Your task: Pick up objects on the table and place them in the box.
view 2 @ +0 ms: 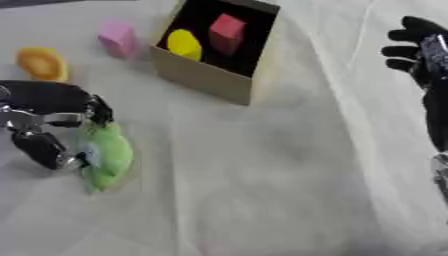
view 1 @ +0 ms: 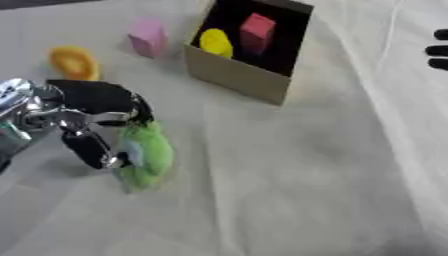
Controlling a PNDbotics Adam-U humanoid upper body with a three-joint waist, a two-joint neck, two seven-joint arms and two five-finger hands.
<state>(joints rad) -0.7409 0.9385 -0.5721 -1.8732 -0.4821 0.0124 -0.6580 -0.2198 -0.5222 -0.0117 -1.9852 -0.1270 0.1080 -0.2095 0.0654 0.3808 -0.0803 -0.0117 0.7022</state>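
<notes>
Left robot hand (view 1: 87, 122) clamped on soft green lumpy object (view 1: 147, 156); cardboard box (view 1: 234, 76) beyond holds two; pink block (view 1: 147, 36), orange piece (view 1: 73, 62) left.

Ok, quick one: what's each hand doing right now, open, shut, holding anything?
Left hand: shut on the green object, down at the table.
Right hand: open, idle at the right edge, holding nothing.

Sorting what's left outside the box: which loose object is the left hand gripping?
The green object. The left hand curls around it, while the orange object and pink block lie untouched farther back.
</notes>
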